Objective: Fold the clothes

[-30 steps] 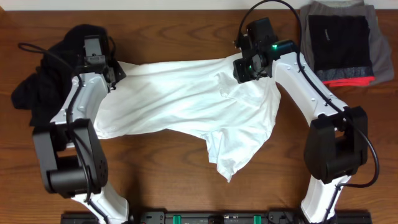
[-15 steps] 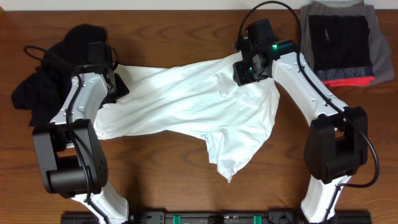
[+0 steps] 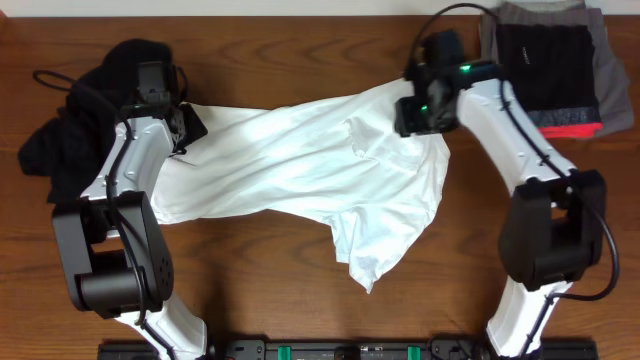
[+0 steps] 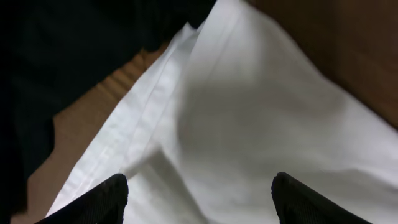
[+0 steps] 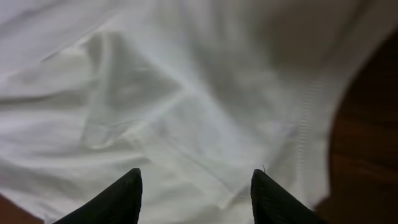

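**Overhead.** The white T-shirt [image 3: 300, 170] lies across the middle of the surface [image 3: 250, 300]. It is spread out but rumpled, with one flap trailing toward the near edge. Your left arm [image 3: 128, 165] stands over the shirt's left end and your right arm [image 3: 490, 105] over its far right corner. A black garment [image 3: 60, 140] is heaped at the far left, just beside that left end. A folded stack [image 3: 550, 70] sits in the far right corner, apart from the shirt. My judgement is that the step in hand is flattening the shirt, with no fold yet made.

**Left wrist.** The left fingers [image 4: 102, 202] stand wide apart with nothing between them. The shirt's hem [image 4: 140, 134] lies below, and the black cloth crowds in from the upper left. When you regrasp, take the hem only and keep clear of the black cloth, or both will lift together.

**Right wrist.** The right fingers [image 5: 121, 196] are parted and hold nothing. White fabric with a seamed flap [image 5: 118, 112] lies beneath them. Pinch a single layer at the edge, not the doubled flap. Then draw both ends outward evenly, keeping low, so the wrinkles and the trailing flap pull flat before folding.
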`<action>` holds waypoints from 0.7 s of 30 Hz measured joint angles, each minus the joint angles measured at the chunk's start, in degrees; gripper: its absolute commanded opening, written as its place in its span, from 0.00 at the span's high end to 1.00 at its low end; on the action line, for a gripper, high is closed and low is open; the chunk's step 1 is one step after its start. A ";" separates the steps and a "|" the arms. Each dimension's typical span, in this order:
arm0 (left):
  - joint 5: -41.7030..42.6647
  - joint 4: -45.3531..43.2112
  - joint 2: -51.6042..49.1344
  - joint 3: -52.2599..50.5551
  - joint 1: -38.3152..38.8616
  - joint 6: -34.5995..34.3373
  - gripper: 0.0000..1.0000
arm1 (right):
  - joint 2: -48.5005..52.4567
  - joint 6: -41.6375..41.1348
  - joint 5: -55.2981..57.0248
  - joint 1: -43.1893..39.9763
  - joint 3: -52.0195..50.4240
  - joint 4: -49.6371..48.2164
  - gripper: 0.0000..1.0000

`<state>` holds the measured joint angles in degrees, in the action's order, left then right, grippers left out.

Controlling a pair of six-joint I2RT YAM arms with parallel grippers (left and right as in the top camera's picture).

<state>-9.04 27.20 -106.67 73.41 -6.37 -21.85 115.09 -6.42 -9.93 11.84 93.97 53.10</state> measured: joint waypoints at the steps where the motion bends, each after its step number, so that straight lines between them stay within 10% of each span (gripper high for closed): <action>1: 0.00 -0.55 0.00 0.00 0.00 0.00 0.25 | 0.00 -0.13 -0.07 -1.07 0.00 -0.02 0.46; 8: -0.02 -0.63 0.00 0.00 0.00 -0.31 0.57 | 0.00 -0.63 -0.31 -3.78 -0.13 -5.18 0.45; 21: 0.00 -0.50 -0.28 -0.57 0.00 -0.02 0.59 | 5.05 -4.04 -0.79 -3.93 -2.23 -17.07 0.48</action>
<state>-9.04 26.70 -106.96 72.84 -6.37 -21.87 120.14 -10.46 -10.72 7.90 91.74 36.03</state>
